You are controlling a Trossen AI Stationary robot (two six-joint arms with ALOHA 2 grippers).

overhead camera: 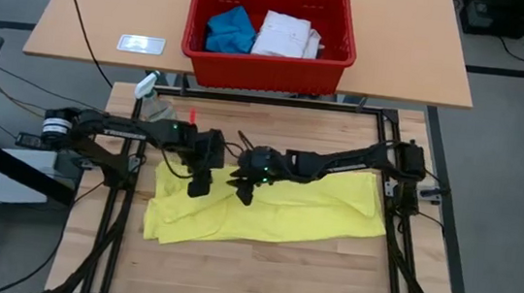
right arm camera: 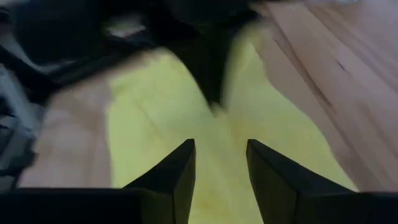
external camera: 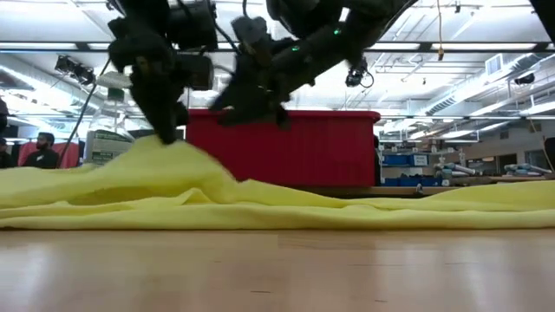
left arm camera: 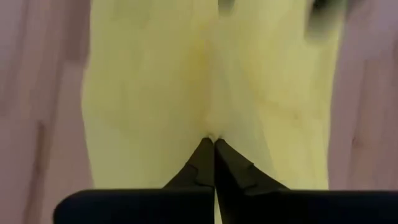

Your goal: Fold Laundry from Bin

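The bright yellow T-shirt (overhead camera: 265,210) lies spread across the wooden table. My left gripper (overhead camera: 199,187) is shut on the shirt's left part and has drawn it up into a peak (external camera: 173,152). My right gripper (overhead camera: 245,192) hovers open just to the right of it, above the shirt's middle, with nothing between its fingers (right arm camera: 221,149). The red bin (overhead camera: 274,16) stands on the tan table beyond the far edge. In it lie a blue piece (overhead camera: 230,31) and a white shirt (overhead camera: 288,34). My left gripper pinches a raised fold of the yellow shirt (left arm camera: 211,127) between its two fingertips. The fingers come from above, slanting down. The cloth rises to a peak at the fingers, and the rest of the shirt lies on the table.
A black frame (overhead camera: 388,150) runs around the wooden table. A white card (overhead camera: 142,44) lies on the tan table, and a small pale bottle (overhead camera: 149,88) stands near the far left corner. People (external camera: 39,149) are in the room behind. Bare wood lies along the near edge.
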